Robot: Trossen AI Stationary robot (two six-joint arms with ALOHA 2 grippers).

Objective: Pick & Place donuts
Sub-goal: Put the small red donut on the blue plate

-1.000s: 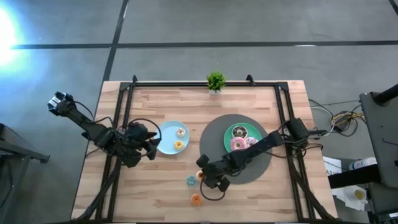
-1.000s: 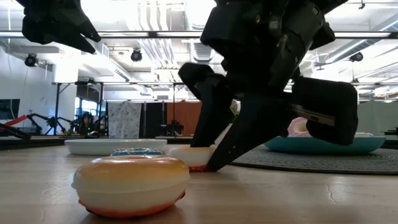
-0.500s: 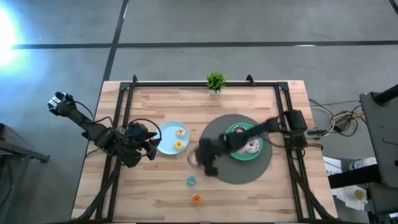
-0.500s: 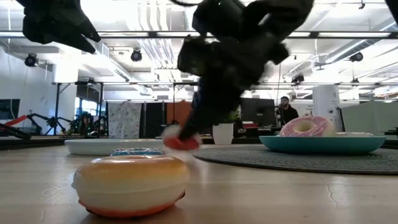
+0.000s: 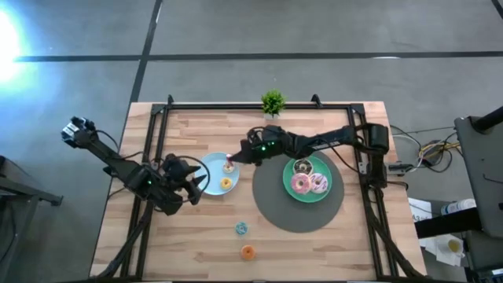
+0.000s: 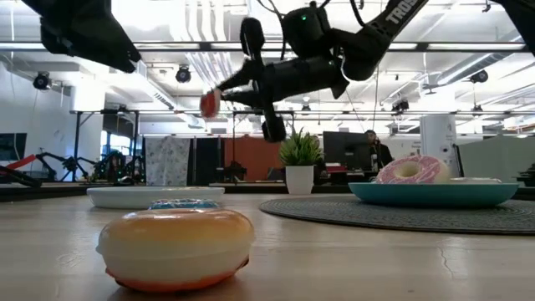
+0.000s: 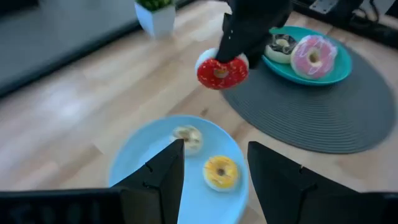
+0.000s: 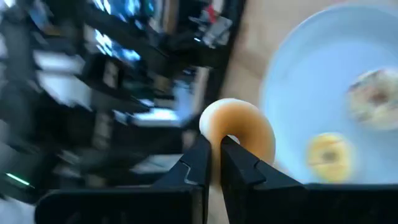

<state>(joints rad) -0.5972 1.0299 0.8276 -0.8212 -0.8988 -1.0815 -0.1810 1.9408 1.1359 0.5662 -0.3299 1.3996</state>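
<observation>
The right gripper (image 5: pixel 233 159) hangs well above the far right edge of the round light-blue plate (image 5: pixel 206 182), its two dark fingers pinched on a small reddish mini donut (image 7: pixel 222 72) with a pale underside. Gripping the ring by its rim keeps it on edge and leaves the bottom free, which I judge suits dropping it flat among the two minis already on that plate: a yellow one (image 7: pixel 220 171) and a pale one (image 7: pixel 187 135). The height looks like clearance for the plate's rim.

The left gripper (image 5: pixel 193 182) waits high at the plate's outer side, fingers (image 7: pixel 160 177) spread apart and holding nothing, out of the way of the drop.

On the round teal plate (image 5: pixel 288 185), set on a dark grey woven mat (image 5: pixel 271 206), lie the larger rings: pink (image 5: pixel 299 184), pale sprinkled (image 5: pixel 317 182) and dark chocolate (image 5: pixel 302 167). A blue mini (image 5: pixel 241 228) and an orange mini (image 5: pixel 247 251) remain on the bare wooden table (image 5: pixel 181 244), so sorting seems unfinished.
</observation>
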